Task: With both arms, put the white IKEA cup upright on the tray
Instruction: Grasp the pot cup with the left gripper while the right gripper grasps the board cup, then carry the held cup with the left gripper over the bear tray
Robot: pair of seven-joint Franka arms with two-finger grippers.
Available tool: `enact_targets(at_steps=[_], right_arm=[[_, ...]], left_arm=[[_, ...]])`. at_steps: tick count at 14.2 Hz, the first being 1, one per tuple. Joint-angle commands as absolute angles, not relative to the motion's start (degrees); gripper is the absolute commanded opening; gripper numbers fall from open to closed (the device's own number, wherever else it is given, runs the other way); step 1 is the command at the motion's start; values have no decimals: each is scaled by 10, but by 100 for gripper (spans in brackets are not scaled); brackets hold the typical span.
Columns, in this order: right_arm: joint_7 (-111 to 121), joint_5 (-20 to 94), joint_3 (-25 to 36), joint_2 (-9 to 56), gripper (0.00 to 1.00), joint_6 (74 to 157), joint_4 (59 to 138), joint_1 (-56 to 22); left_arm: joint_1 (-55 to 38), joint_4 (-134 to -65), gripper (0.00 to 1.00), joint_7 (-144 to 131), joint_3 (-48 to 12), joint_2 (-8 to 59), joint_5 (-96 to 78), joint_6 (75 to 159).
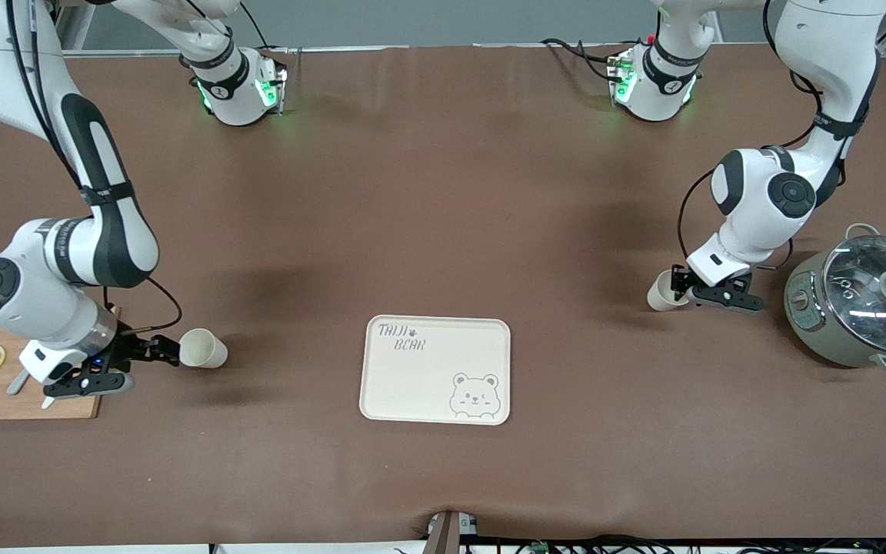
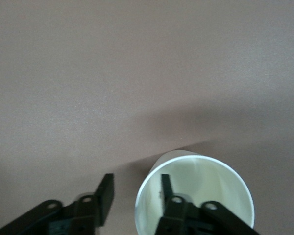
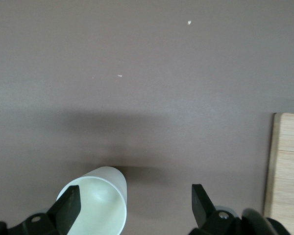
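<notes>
Two white cups stand upright on the brown table. One cup (image 1: pixel 204 348) stands toward the right arm's end, its mouth facing up. That gripper is open wide, with one finger at the cup's mouth (image 3: pixel 95 208) and the other well clear of it. The other cup (image 1: pixel 660 292) stands toward the left arm's end. My left gripper (image 1: pixel 679 287) is open, one finger inside the cup's mouth (image 2: pixel 206 183) and one outside its wall. The cream bear tray (image 1: pixel 428 381) lies bare between the two cups, nearer the front camera.
A wooden cutting board (image 1: pixel 28 404) with two lemon slices lies under the right arm's wrist; its edge shows in the right wrist view (image 3: pixel 286 166). A grey-green pot with a glass lid (image 1: pixel 866 304) stands beside the left gripper at the left arm's end.
</notes>
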State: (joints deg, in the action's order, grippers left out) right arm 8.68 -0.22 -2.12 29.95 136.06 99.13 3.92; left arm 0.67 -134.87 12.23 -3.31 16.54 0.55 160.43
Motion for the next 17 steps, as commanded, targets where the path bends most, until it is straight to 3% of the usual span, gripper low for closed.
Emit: enact_targets(at_steps=[1, 8, 13, 17], right_arm=[[100, -7, -22, 294, 100, 1368, 1002, 39], [141, -7, -22, 294, 100, 1390, 1022, 52], [142, -7, -22, 294, 100, 1417, 1041, 51], [142, -7, -23, 295, 100, 1433, 1049, 49]], left_arm=[[10, -1355, 0, 132, -36, 161, 8, 1613], [5, -1310, 0, 92, -44, 160, 7, 1589], [3, -1143, 0, -14, -92, 161, -1, 1371], [-6, -1069, 0, -82, -117, 166, -2, 1304]])
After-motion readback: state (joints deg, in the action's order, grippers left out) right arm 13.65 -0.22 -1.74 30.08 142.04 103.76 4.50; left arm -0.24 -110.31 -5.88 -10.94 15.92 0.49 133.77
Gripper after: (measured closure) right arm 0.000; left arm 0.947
